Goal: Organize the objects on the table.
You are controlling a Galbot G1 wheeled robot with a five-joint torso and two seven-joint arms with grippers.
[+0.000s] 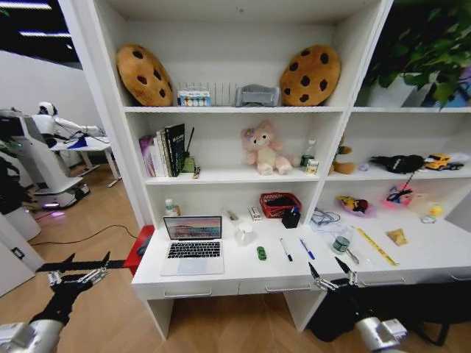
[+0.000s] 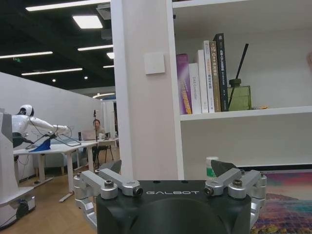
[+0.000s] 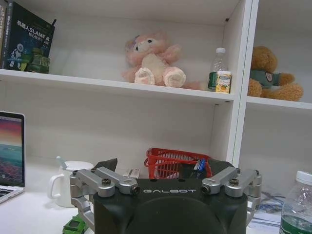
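The white table (image 1: 235,271) carries a silver laptop (image 1: 193,243), open at its left end. Right of it lie a tiny green toy car (image 1: 261,253), a black pen (image 1: 285,250) and a blue pen (image 1: 307,248). A clear green-labelled bottle (image 1: 341,240) is farther right. My left gripper (image 1: 87,265) hangs open off the table's left end, above desk height. My right gripper (image 1: 327,266) is open at the front edge, just before the pens and bottle. The right wrist view shows the car (image 3: 75,225), bottle (image 3: 297,204) and laptop screen (image 3: 9,146) beyond the right gripper (image 3: 165,165). The left gripper (image 2: 168,168) holds nothing.
A red basket (image 1: 280,204), a black holder (image 1: 291,218) and a white mug (image 1: 244,232) stand at the desk's back. A yellow strip (image 1: 377,246) lies at the right. Shelves above hold books (image 1: 165,151) and a pink plush (image 1: 263,149). Another robot (image 1: 37,158) stands at the left.
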